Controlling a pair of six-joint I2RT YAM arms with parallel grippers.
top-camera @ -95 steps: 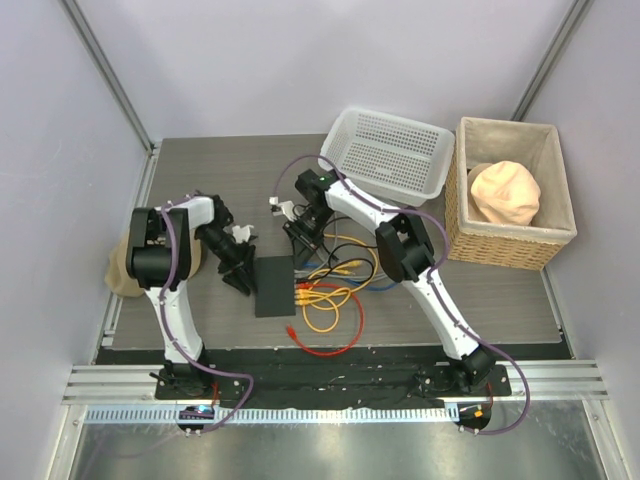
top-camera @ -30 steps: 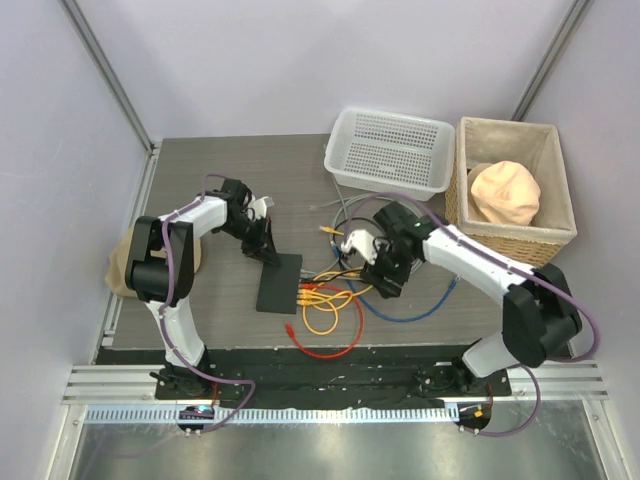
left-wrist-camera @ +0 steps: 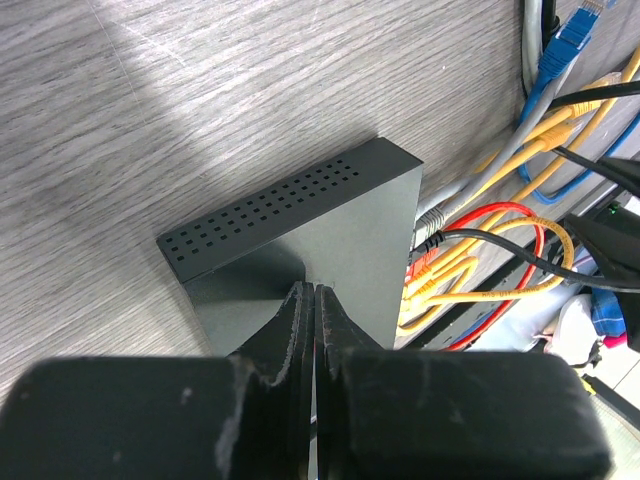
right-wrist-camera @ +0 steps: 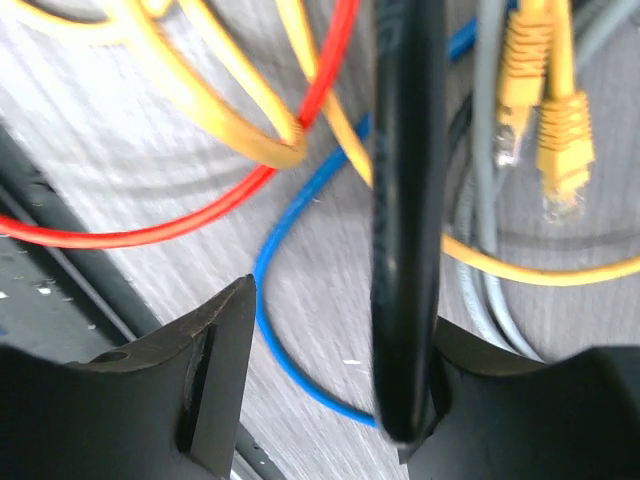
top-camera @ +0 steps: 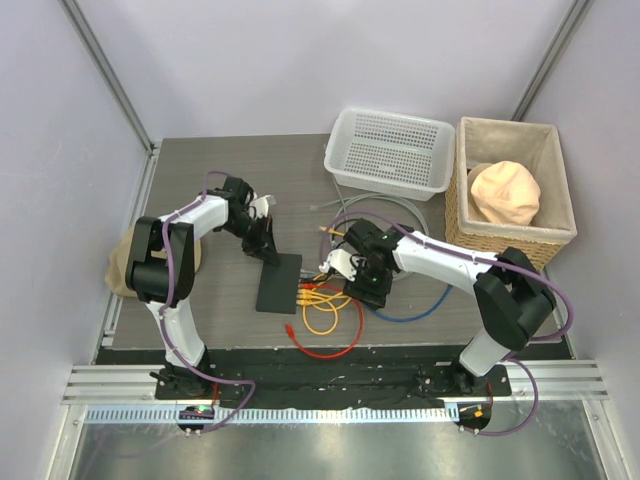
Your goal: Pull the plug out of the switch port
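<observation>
Step in hand: bracing and reaching. The left gripper (left-wrist-camera: 313, 300), fully closed on nothing, is pressing its tips onto the top of the switch (top-camera: 278, 284). Right of the switch, the right gripper (right-wrist-camera: 335, 330) is straddling a black cable (right-wrist-camera: 405, 200), jaws apart. Next, probably: closing near the plug (left-wrist-camera: 428, 240) and pulling away from the switch.

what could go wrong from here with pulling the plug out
1. The left tool, shut, only presses on top of the switch; a hard pull may slide or swing it.
2. The right tool is open around the black cable, not at a plug; tugging there could strain the cord.
3. The yellow cables and a red cable cross beside it and may snag.
</observation>
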